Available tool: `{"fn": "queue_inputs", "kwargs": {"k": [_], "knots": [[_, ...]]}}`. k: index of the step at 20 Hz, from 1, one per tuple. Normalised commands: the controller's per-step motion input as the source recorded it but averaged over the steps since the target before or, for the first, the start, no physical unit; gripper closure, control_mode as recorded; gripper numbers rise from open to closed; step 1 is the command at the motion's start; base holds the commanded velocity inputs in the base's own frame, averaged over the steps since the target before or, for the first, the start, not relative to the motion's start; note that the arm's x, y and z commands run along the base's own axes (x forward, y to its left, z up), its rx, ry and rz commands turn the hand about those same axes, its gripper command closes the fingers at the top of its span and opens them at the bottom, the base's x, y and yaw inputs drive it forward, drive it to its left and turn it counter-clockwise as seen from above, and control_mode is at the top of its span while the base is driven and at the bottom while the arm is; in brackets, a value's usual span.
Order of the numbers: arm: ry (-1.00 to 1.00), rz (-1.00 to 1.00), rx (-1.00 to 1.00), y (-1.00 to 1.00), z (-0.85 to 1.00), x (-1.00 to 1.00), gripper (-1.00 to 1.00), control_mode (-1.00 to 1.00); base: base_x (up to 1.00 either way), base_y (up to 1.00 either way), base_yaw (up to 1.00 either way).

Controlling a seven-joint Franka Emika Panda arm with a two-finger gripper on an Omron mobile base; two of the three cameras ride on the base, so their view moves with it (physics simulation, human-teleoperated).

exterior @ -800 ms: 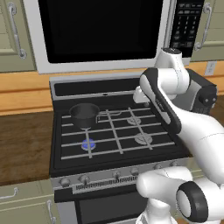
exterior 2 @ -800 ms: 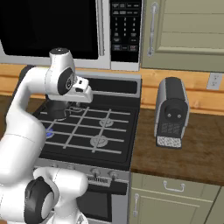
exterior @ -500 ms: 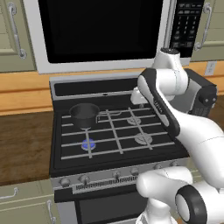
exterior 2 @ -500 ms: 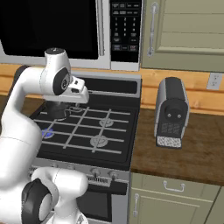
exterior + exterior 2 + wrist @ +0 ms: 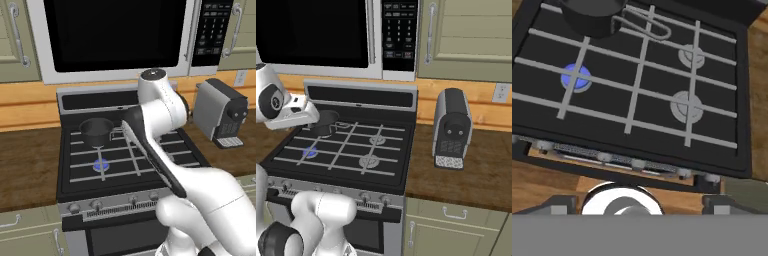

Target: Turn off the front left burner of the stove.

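Item: the stove, centre frame, between wooden counter stretches. The front left burner glows blue, upper left of hand view. Control: a small rigid knob among the front-panel row; likely smooth, pinch its rim and twist. Hand: open.

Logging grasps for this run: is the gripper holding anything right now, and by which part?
Nothing is held. The hand view looks down on the stove from above, the knobs untouched.
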Motion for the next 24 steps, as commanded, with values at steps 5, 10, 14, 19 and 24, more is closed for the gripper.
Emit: {"fn": "queue_inputs", "kwargs": {"k": [5,10,14,19,24], "knots": [[-0.05,0.26,-0.52,1.00,-0.26,-0.68,-1.00,-1.00,0.00,0.00,0.00],[-0.01,0.33,-0.55,1.00,-0.32,-0.66,-1.00,-1.00,0.00,0.00,0.00],[0.00,0.37,-0.54,1.00,-0.40,-0.55,-1.00,-1.00,0.00,0.00,0.00],[0.00,0.42,-0.51,0.96,-0.61,-0.43,-1.00,-1.00,0.00,0.00,0.00],[0.00,0.34,-0.30,0.35,-0.73,-0.08,-1.00,-1.00,0.00,0.00,0.00]]}}
